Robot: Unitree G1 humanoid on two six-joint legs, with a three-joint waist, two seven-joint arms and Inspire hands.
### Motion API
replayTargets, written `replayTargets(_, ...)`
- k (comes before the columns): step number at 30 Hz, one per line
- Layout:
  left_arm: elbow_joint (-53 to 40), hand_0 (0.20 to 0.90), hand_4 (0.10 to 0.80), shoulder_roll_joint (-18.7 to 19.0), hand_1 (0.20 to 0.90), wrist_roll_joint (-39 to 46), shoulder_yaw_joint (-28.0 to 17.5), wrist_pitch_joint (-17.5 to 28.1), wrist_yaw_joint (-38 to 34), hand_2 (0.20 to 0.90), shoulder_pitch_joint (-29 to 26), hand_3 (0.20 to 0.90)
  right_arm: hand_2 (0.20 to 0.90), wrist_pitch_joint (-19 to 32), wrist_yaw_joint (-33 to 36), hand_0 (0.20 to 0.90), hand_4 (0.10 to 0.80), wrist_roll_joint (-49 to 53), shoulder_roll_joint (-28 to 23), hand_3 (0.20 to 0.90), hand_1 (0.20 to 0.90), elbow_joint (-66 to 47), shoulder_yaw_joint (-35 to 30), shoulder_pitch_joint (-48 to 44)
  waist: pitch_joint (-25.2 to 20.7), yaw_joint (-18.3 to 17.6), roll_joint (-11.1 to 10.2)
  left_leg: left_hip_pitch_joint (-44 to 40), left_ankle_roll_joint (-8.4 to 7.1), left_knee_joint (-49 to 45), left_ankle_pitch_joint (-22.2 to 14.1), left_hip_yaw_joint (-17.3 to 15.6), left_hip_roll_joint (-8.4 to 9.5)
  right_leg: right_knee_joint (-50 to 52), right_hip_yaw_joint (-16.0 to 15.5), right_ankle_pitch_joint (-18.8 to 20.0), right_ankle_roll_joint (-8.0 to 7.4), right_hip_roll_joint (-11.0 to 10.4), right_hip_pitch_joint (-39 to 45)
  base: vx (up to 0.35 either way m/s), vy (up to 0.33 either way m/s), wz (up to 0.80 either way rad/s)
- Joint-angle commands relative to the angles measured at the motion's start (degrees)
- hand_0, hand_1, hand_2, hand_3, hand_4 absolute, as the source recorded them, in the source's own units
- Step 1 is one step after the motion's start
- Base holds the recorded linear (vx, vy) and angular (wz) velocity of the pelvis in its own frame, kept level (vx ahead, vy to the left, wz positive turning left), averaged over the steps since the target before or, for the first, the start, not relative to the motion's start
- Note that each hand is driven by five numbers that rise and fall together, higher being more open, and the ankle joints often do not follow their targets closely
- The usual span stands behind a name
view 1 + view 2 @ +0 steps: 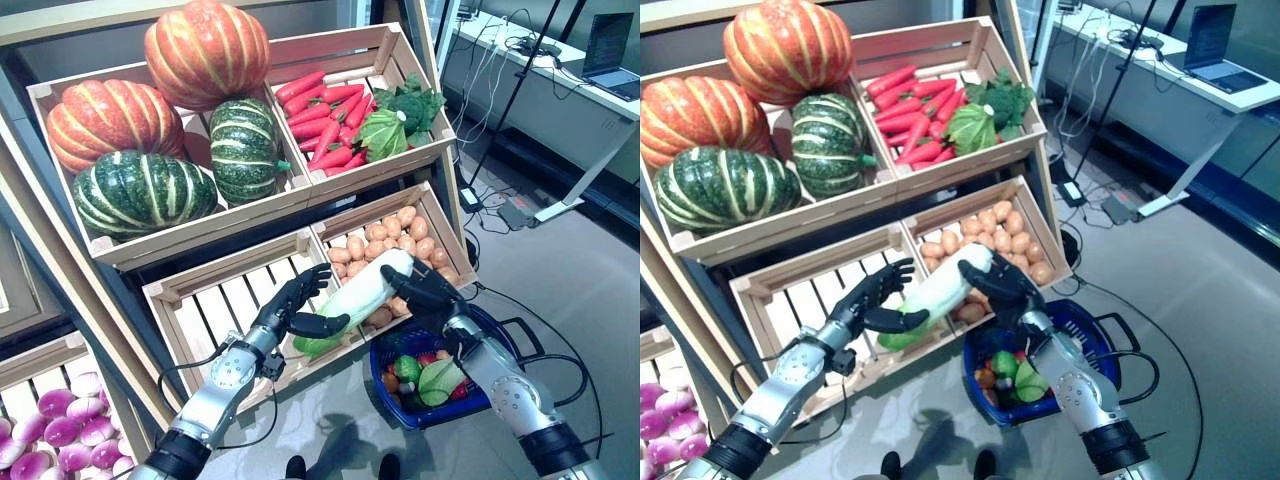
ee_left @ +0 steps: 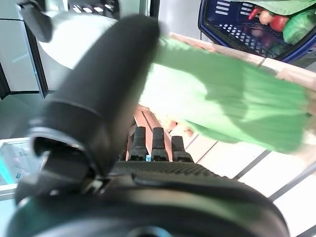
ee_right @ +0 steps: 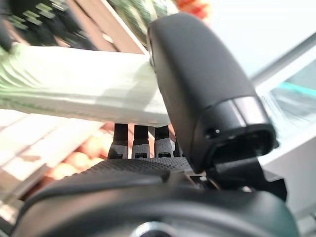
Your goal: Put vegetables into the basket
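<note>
Spanning both robot hands, left and right, only the right clamped on it (thumbs over): napa cabbage.

Basket contents partly hidden

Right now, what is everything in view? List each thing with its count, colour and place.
Pumpkins: two, orange, top left crate.
Squashes: two, dark green striped, same crate.
Carrots: a pile, red, top right crate.
Leafy greens: a bunch, green, beside carrots.
Potatoes: many, tan, lower right crate.
Slatted crate: one, pale wood, lower left.
Turnips: several, purple-white, bottom left bin.
Basket: one, blue, on floor, holding mixed vegetables.
Napa cabbage: one, white-green, between both hands.
Left hand: open, thumb over leafy end.
Right hand: grips white end.
</note>
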State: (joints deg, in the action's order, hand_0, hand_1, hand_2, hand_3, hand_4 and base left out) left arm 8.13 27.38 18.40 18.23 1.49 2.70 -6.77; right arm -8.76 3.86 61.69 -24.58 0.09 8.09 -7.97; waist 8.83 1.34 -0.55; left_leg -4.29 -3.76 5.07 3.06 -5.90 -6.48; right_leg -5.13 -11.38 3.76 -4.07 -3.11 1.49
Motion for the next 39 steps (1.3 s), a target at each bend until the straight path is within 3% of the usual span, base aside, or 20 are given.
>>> replayTargets(1, 0.04, 0.9, 0.8, 1.01, 0.9, 2.05, -4.29, 4.45, 0.21, 0.9, -3.29, 0.9, 0.3, 13.88, 2.43, 0.3, 0.4, 1.98, 0.79, 0.3, 0.3, -9.47, -10.94, -3.62, -2.66, -1.65, -2.54, 0.84, -0.38, -0.07, -2.19, 1.42, -0.39, 0.13, 0.73, -0.68, -3.34, -3.44, 3.1, 0.0, -0.011, -0.07)
replayTargets(11, -1.13, 0.9, 0.8, 1.55, 0.9, 4.53, -6.11, 4.1, -1.31, 0.9, -1.8, 0.9, 0.3, 21.96, 14.63, 0.3, 0.4, -2.14, -0.4, 0.3, 0.3, -4.15, -21.23, -0.86, -1.64, -2.98, -2.69, 1.54, -0.28, -0.07, -2.06, -0.09, -1.07, 0.13, 2.22, -0.71, -2.86, -2.58, 2.05, -0.015, -0.022, -0.07)
replayTargets(16, -3.19, 0.9, 0.8, 2.1, 0.9, 5.46, -6.38, 3.47, -2.41, 0.9, -1.21, 0.9, 0.3, 25.16, 26.3, 0.3, 0.4, -12.79, -2.45, 0.3, 0.3, -1.97, -23.88, 0.84, -0.56, -3.27, -2.76, 2.15, -0.4, -0.07, -1.79, -0.09, -1.43, 0.13, 2.61, -0.59, -2.63, -2.22, 1.43, -0.041, -0.048, -0.08)
replayTargets(23, -5.77, 0.9, 0.8, 2.44, 0.9, 9.22, -8.72, 5.01, -3.19, 0.9, -2.86, 0.9, 0.3, 31.29, 35.33, 0.3, 0.4, -14.8, -1.86, 0.3, 0.3, -0.19, -24.84, 1.19, 4.15, -3.37, -2.58, 4.65, -0.31, -0.07, -0.55, -0.18, -1.92, 1.92, 3.43, -0.76, -1.66, -1.29, -1.88, -0.141, -0.045, -0.09)
replayTargets(28, -7.08, 0.9, 0.8, 2.09, 0.9, 12.3, -9.45, 6.89, -3.26, 0.9, -4.9, 0.9, 0.3, 34.11, 35.06, 0.3, 0.4, -13.28, -1.14, 0.3, 0.3, 2.89, -23.96, 0.44, 8.47, -3.0, -2.23, 7.51, -0.24, -2.98, -0.87, 0.47, -1.47, 5.34, 3.56, -2.02, -0.89, -0.96, -4.41, -0.141, -0.053, -0.04)
replayTargets(31, -8.64, 0.9, 0.8, 1.51, 0.9, 13.48, -8.92, 9.15, -3.58, 0.9, -7.42, 0.9, 0.3, 37.86, 33.51, 0.3, 0.4, -11.62, -1.0, 0.3, 0.3, 5.61, -22.91, -1.3, 11.82, -2.65, -1.88, 11.41, -0.25, -6.83, -1.33, 1.53, -0.21, 7.16, 3.63, -2.29, -0.37, -1.24, -6.66, -0.202, -0.056, 0.07)
replayTargets(39, -10.48, 0.9, 0.8, 0.83, 0.9, 16.1, -7.41, 13.53, -3.0, 0.9, -14.21, 0.9, 0.3, 44.5, 21.73, 0.3, 0.4, -2.31, -1.66, 0.3, 0.3, 15.73, -19.53, -10.98, 18.52, -1.1, -0.02, 22.72, -1.0, -17.23, -2.86, 4.47, 1.87, 14.13, 1.89, -4.0, 0.54, -2.26, -14.64, -0.172, -0.024, 0.07)
